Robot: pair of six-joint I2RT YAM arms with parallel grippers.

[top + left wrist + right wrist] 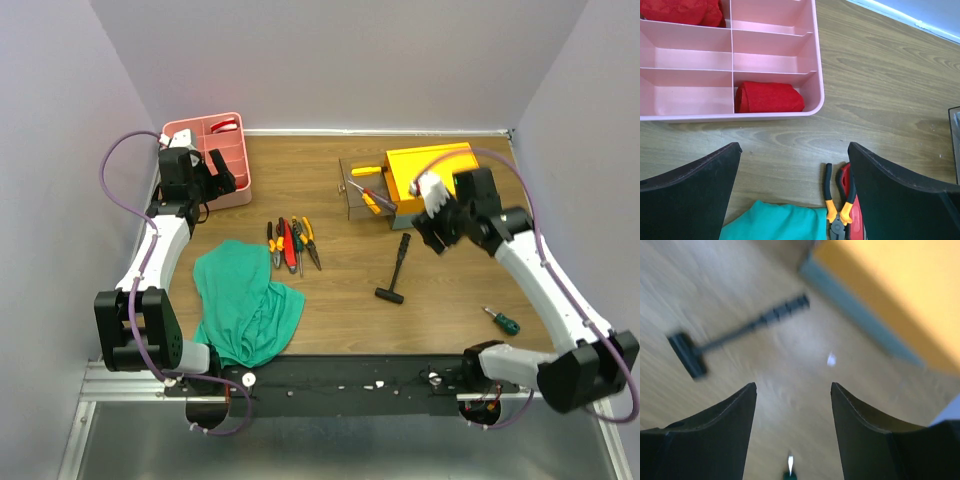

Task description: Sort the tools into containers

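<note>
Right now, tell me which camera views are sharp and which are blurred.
Top external: sharp, evenly lit, with only soft shadows. Left wrist: sharp, the pink tray crisp. Right wrist: blurred throughout, the hammer and toolbox soft-edged.

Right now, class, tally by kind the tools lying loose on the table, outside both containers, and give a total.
Pliers: 3, bunched side by side, so the count is my best reading
Hammer: 1
Screwdrivers: 2
Total: 6
</note>
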